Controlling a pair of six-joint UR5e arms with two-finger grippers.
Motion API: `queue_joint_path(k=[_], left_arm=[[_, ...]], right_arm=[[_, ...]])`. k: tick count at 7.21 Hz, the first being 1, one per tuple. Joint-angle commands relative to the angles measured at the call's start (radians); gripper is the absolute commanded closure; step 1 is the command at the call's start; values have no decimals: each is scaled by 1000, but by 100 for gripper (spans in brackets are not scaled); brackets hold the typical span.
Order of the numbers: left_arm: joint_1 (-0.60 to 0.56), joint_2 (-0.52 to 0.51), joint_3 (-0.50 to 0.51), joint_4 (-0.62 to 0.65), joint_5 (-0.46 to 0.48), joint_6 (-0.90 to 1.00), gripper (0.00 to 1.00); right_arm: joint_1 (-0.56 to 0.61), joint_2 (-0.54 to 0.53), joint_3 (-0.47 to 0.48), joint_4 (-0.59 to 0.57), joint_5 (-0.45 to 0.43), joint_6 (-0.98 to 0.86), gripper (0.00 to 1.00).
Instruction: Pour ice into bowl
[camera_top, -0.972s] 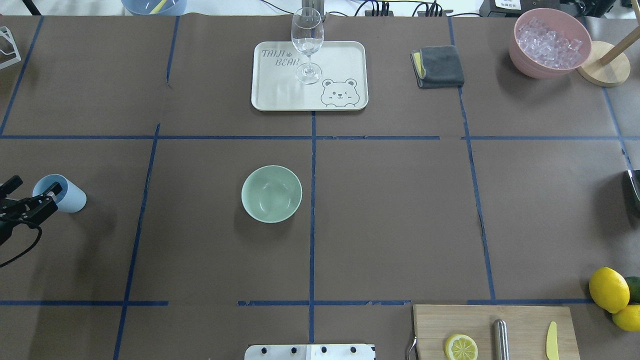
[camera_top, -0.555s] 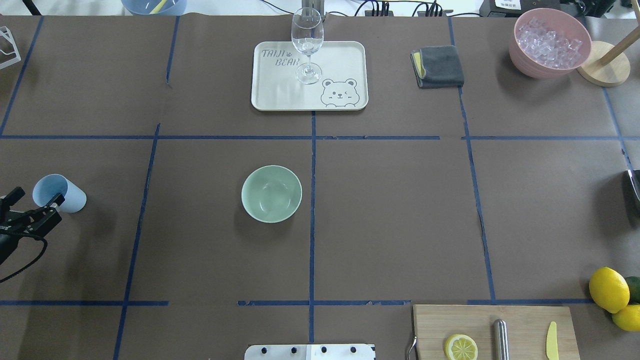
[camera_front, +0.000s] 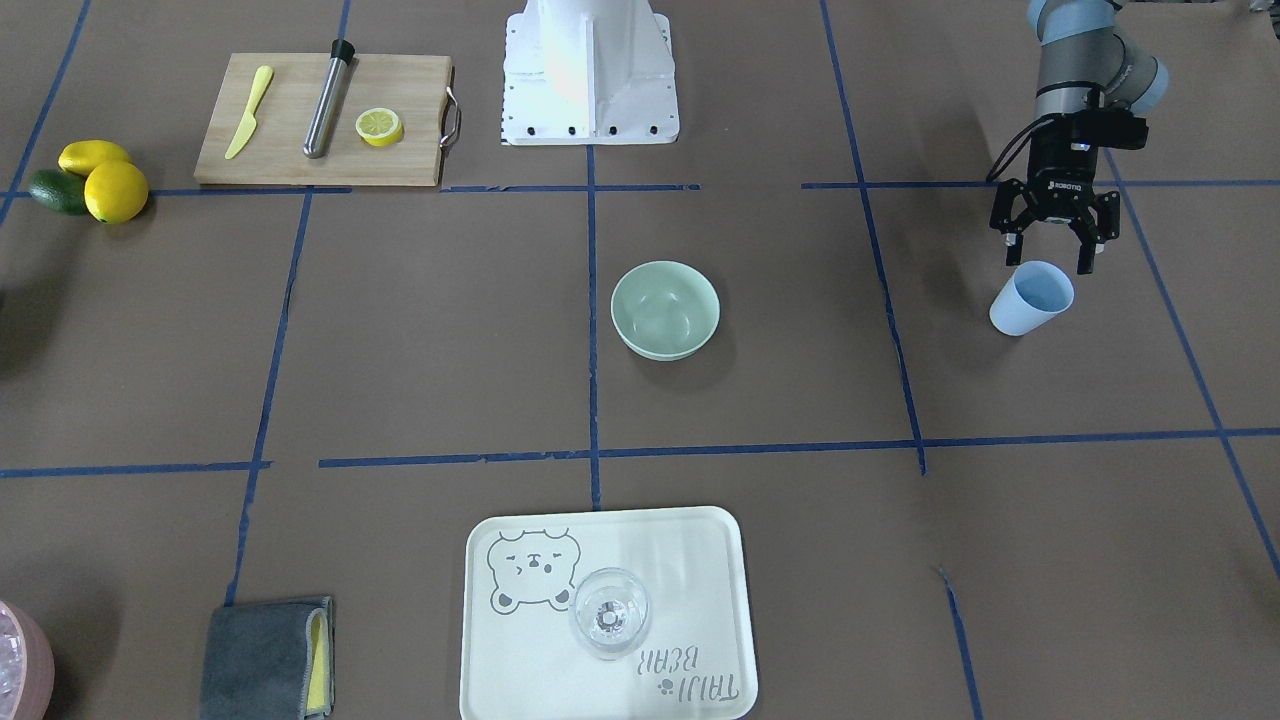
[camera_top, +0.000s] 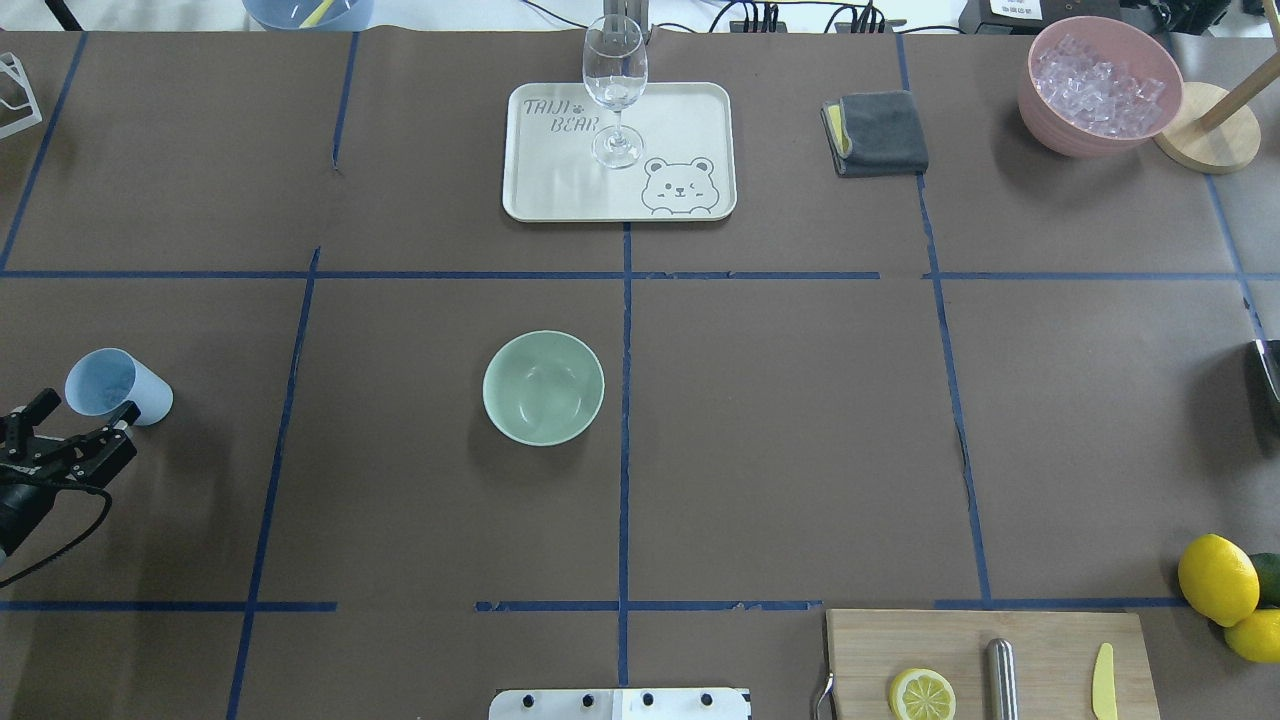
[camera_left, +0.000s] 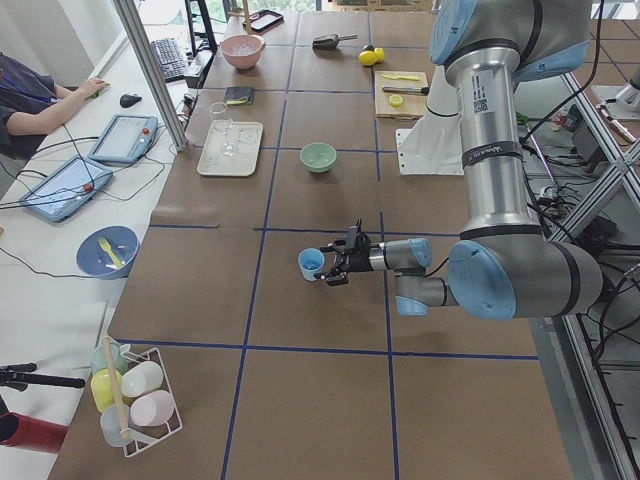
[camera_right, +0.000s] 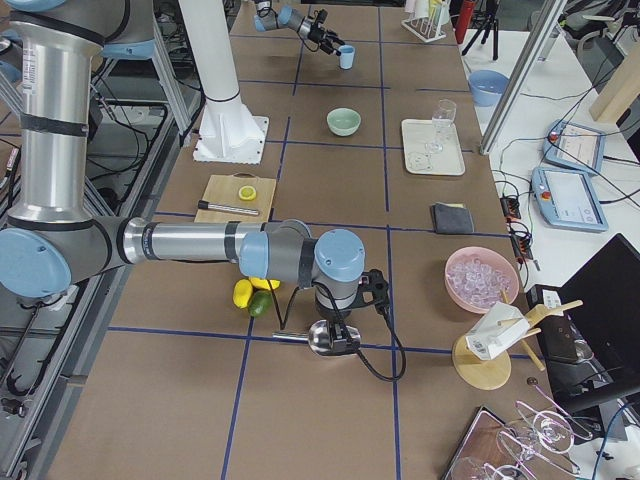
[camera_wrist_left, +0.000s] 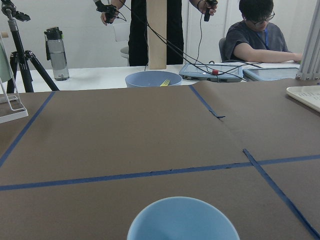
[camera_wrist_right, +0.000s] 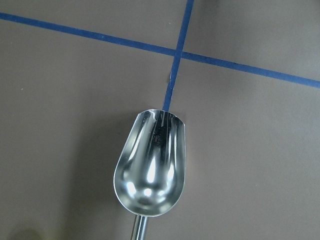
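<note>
The mint-green bowl (camera_top: 543, 387) (camera_front: 665, 308) stands near the table's middle. Faint glints show at its bottom; I cannot tell whether they are ice. Ice (camera_top: 1095, 80) fills a pink container (camera_top: 1060, 135) at the far right. My left gripper (camera_top: 75, 425) (camera_front: 1047, 262) is open and holds nothing. It hangs just on the robot's side of the upright blue cup (camera_top: 115, 387) (camera_front: 1030, 298), apart from it. The cup's rim (camera_wrist_left: 182, 220) fills the bottom of the left wrist view. My right gripper (camera_right: 345, 322) hovers over a metal scoop (camera_wrist_right: 150, 170); it is open.
A tray (camera_top: 680, 110) with a wine glass (camera_top: 614, 85) sits at the back. A grey cloth (camera_top: 878, 132) lies beside it. A cutting board (camera_top: 1040, 640) with half a lemon, a muddler and a knife lies near the base, with lemons (camera_top: 1218, 578) to its right.
My left gripper has come down beside the blue cup, open all the while. The cup and bowl have stayed where they were.
</note>
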Motion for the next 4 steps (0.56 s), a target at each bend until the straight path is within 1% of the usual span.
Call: queue_joint_path(k=[1, 4], left_arm=[[7, -80, 76, 2, 12, -10, 1], [4, -85, 109, -1, 9, -8, 1]], right_arm=[[0, 0, 0, 0, 0, 0, 0], [0, 1, 0, 0, 0, 2, 0]])
